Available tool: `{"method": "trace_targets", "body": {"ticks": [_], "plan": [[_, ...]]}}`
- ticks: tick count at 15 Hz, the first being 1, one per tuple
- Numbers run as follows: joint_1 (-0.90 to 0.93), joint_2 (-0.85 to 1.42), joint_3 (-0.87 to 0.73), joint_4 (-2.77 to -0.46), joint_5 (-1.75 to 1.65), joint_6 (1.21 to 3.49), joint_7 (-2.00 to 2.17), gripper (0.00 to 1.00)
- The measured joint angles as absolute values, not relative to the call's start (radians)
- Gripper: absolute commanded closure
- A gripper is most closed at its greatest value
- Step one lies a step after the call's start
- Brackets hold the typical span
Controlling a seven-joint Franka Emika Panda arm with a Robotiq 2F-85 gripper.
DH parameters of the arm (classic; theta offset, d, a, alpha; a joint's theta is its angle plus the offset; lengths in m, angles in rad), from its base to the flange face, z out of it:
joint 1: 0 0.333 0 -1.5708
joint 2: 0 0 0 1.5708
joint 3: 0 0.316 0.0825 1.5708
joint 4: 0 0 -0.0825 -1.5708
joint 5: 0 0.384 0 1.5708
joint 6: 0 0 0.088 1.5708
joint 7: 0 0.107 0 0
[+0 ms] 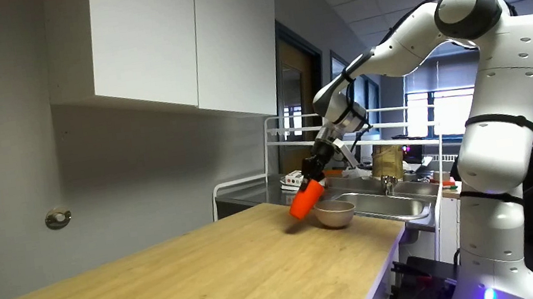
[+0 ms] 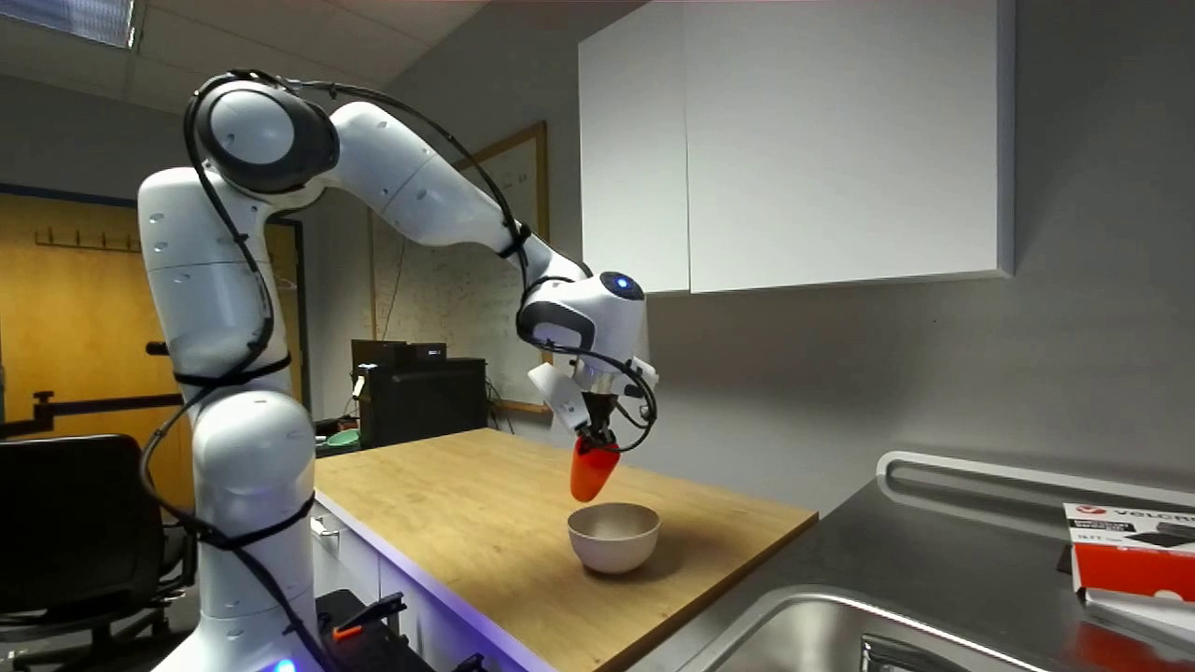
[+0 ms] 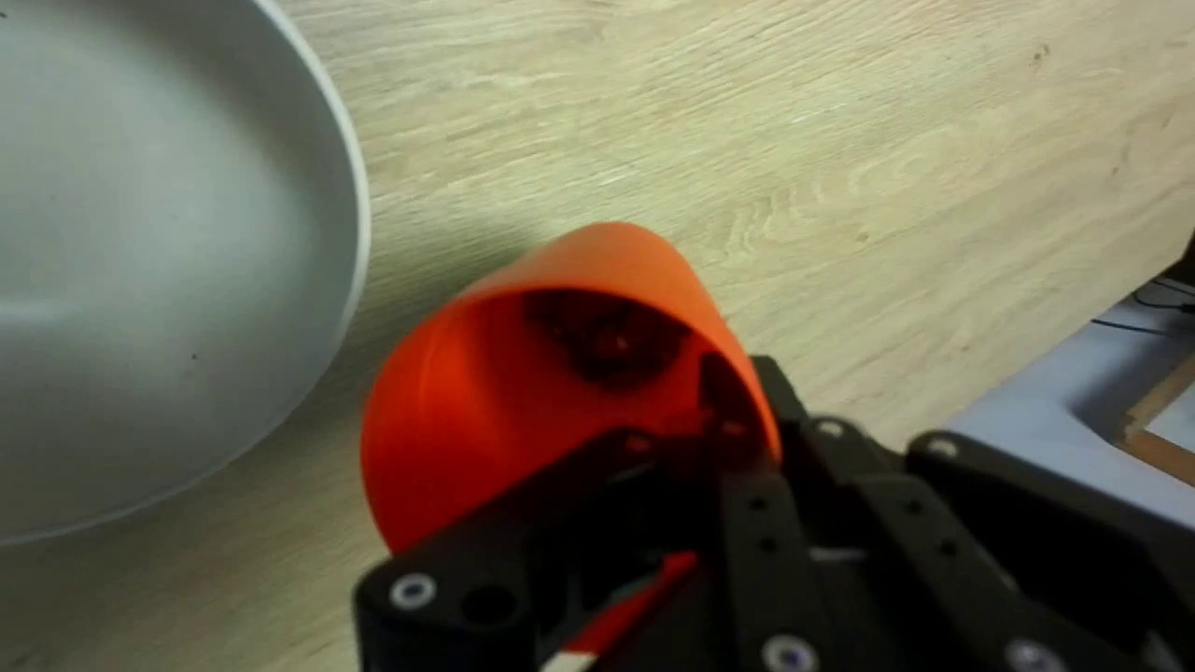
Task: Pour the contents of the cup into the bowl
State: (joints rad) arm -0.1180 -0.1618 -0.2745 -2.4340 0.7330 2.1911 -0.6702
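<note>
The red-orange cup [image 1: 306,200] is held tilted just beside the pale bowl [image 1: 335,213], its base pointing down and away from it. In an exterior view the cup [image 2: 594,471] appears just above and behind the bowl [image 2: 613,539]. My gripper [image 3: 752,401] is shut on the cup's wall near the rim, one finger inside and one outside. In the wrist view a dark lump lies deep in the cup [image 3: 448,420]; what it is cannot be told. The visible inside of the bowl [image 3: 159,233] shows only tiny specks. The gripper also shows in both exterior views [image 1: 311,172] [image 2: 597,431].
The bowl stands on a wooden counter [image 1: 185,278] near its end. A metal sink [image 1: 382,204] and dark worktop [image 2: 934,541] adjoin it. A white rack [image 1: 268,159] rises there. White cabinets [image 2: 822,140] hang above. A red and white box [image 2: 1134,551] lies beside the sink.
</note>
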Motion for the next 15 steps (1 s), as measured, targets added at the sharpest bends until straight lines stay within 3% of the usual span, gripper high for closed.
{"method": "trace_targets", "body": {"ticks": [15], "plan": [[-0.295, -0.079, -0.388, -2.445, 1.059, 1.732, -1.186, 0.99]]}}
